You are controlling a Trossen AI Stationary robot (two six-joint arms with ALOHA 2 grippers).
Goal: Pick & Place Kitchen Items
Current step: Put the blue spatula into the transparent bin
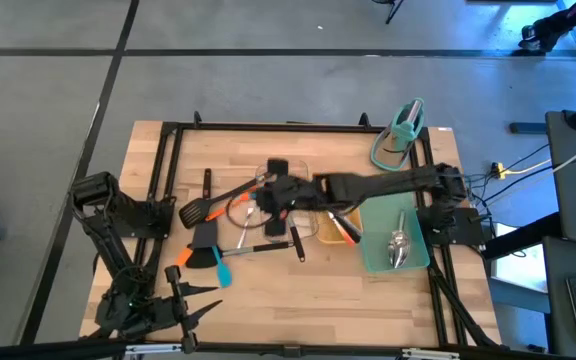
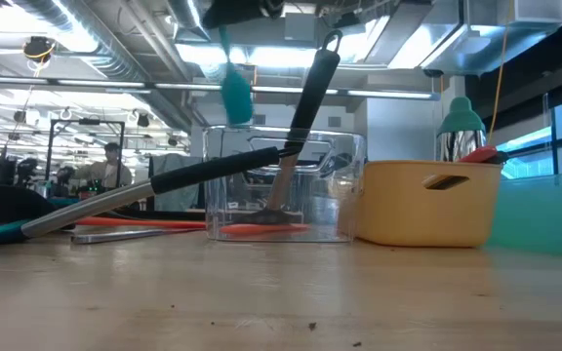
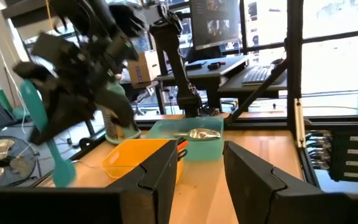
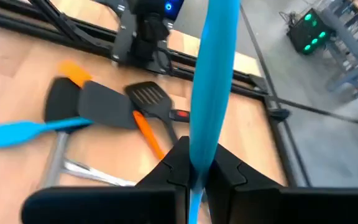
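Observation:
My right gripper is above the middle of the table, by the clear tray, shut on a blue spatula. The left wrist view shows this spatula hanging in the air, and the low view shows it above the tray. Several kitchen items lie flat on the wood left of the trays: a black slotted turner, a black turner with a black handle and another blue spatula. My left gripper waits open at the near left with nothing between its fingers. My right gripper pinches the blue spatula's narrow handle between its two fingers, which lie across it. The fingers slant down from the table's right side. The spatula's longer, wider part reaches past the fingers. It is lifted clear of the table and trays.
A black-handled utensil leans inside the clear tray. To its right stand a yellow tray and a teal tray with a steel spoon. A teal stand sits at the far right. A black frame borders the table.

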